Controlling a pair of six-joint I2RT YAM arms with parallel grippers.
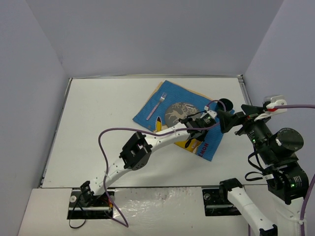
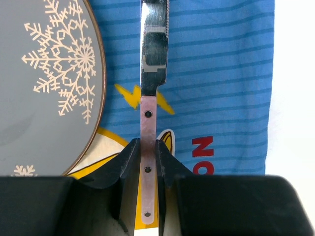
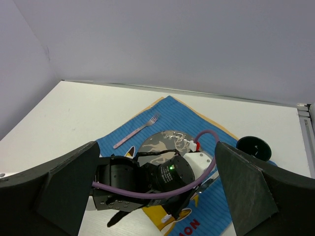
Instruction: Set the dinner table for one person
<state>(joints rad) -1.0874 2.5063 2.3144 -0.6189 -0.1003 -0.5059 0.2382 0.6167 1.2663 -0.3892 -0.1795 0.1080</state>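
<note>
On the white desk [image 1: 98, 128] the blue placemat [image 1: 147, 112] already carries the plate [image 1: 176, 112] and, on its left, the fork [image 1: 157, 105], with a dark cup [image 1: 225, 103] by its right corner, while the left fingers [image 2: 125, 164] pinch the knife [image 2: 153, 59] by its handle just right of the plate, not yet released, and the right fingers [image 3: 69, 182] gape wide and empty.

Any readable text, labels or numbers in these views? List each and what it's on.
"ON" (seen the other way up, as "NO", in the left wrist view): red capitals on the blue placemat; more of the word, "EMON", shows in the top view.
White print on the left arm's wrist motor: too small to read.
</note>
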